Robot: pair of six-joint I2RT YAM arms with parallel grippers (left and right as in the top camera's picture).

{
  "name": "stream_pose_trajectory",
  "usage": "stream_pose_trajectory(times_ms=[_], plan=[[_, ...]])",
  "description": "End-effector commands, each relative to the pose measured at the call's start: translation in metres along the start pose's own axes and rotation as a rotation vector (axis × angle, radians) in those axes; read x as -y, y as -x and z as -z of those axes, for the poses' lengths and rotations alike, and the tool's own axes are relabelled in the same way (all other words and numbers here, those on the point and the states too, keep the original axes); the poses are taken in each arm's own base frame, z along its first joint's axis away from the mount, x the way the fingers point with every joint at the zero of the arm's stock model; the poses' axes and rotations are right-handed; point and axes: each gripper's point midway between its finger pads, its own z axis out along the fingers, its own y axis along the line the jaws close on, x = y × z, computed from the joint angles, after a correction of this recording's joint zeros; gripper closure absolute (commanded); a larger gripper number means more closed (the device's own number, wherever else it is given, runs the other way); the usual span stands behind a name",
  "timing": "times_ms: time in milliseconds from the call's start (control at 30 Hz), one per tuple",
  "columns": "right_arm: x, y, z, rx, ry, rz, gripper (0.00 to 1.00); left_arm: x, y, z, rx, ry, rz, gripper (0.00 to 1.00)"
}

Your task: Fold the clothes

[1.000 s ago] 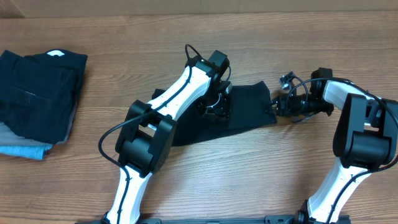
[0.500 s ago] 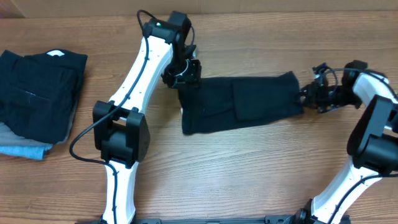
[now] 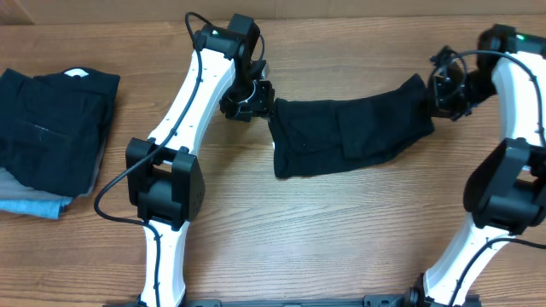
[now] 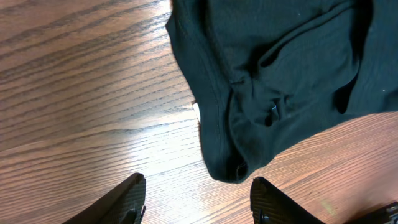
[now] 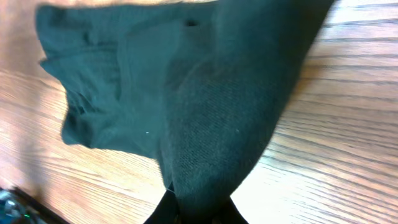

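- Wooden table across the whole overhead view, mid-brown, with fine darker grain running left to right.
- Same wood close up in both wrist views, streaked with long wavy grain lines.
- Paler, plain tan band along the far edge of the table; wall or board, cannot tell.
- Soft light from above, with a whitish sheen on the wood in the left wrist view.
- Only faint, short shadows on the wood.

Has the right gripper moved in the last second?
Yes. The right gripper, shut on the black T-shirt, has moved farther from the folded pile and toward the table's far edge.
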Motion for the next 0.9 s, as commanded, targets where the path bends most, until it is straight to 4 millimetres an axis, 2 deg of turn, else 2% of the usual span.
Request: stream_pose_trajectory(times_ms=[0,67,133,233,333,367,400,433,467,533,600,667,767,867], plan=[[-0.028,0.005,-0.01,-0.038,-0.076,0.12,0.96,-0.004,0.004,0.005,0.019,0.011,-0.03,0.41],[-0.052,0.008,-0.022,-0.052,-0.074,0.185,0.96,-0.004,0.005,0.005,0.024,0.01,-0.031,0.41],[-0.089,0.004,-0.04,-0.093,-0.062,0.276,0.96,-0.006,0.007,0.005,0.032,0.022,-0.032,0.39],[-0.113,0.0,-0.051,-0.119,-0.056,0.327,0.96,-0.017,0.01,0.006,0.048,0.087,-0.03,0.38],[-0.125,-0.005,-0.057,-0.142,-0.069,0.361,0.96,-0.021,0.013,0.007,0.061,0.109,-0.027,0.39],[-0.125,-0.005,-0.056,-0.142,-0.069,0.362,0.96,-0.021,0.013,0.007,0.064,0.108,-0.02,0.45],[-0.127,-0.005,-0.054,-0.14,-0.07,0.354,0.96,-0.019,0.013,0.007,0.062,0.096,-0.013,0.74],[-0.127,-0.002,-0.051,-0.128,-0.071,0.337,0.96,-0.013,0.012,0.005,0.055,0.068,-0.016,0.91],[-0.131,0.002,-0.047,-0.111,-0.065,0.342,0.96,0.0,0.009,-0.001,0.04,0.006,-0.028,0.96],[-0.139,0.007,-0.036,-0.085,-0.057,0.352,0.96,0.024,0.005,-0.013,0.027,-0.082,-0.06,0.96],[-0.145,0.012,-0.024,-0.058,-0.061,0.31,0.96,0.064,-0.001,-0.038,0.015,-0.207,-0.119,0.96],[-0.146,0.009,-0.021,-0.068,-0.061,0.3,0.96,0.087,-0.007,-0.06,0.022,-0.226,-0.143,0.96],[-0.146,0.005,-0.021,-0.083,-0.06,0.292,0.96,0.11,-0.012,-0.08,0.042,-0.243,-0.169,0.96],[-0.15,0.001,-0.02,-0.092,-0.041,0.269,0.96,0.115,-0.01,-0.089,0.066,-0.223,-0.169,0.96]])
